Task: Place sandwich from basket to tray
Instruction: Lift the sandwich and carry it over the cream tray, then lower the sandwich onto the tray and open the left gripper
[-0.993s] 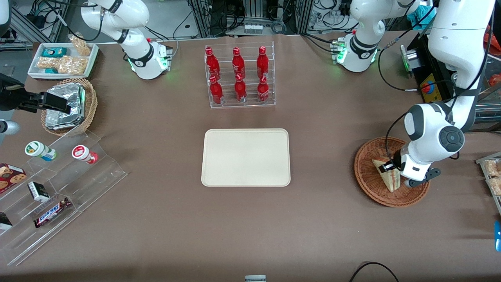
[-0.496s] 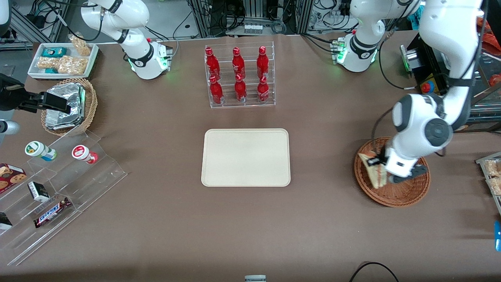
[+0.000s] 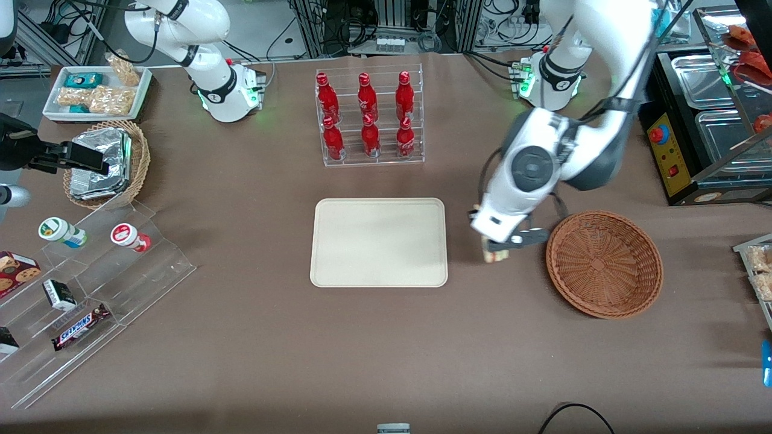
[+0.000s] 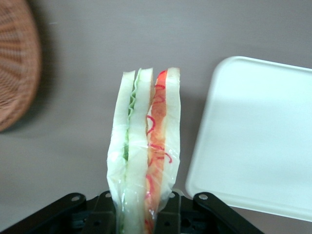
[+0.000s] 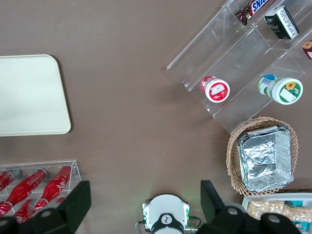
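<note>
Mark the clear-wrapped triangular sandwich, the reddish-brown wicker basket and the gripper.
clear-wrapped triangular sandwich (image 4: 146,146), left wrist view, its cut edge.
reddish-brown wicker basket (image 3: 603,263), front view, its woven floor.
gripper (image 4: 141,214), left wrist view, shut on the sandwich between basket and tray.

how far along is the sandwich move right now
Done: the sandwich is out of the basket, which holds nothing now. In hand: the gripper is shut on the sandwich, carrying it above the bare table between basket and tray. Left: reach over the tray, lower and release; the tray has nothing on it yet.
</note>
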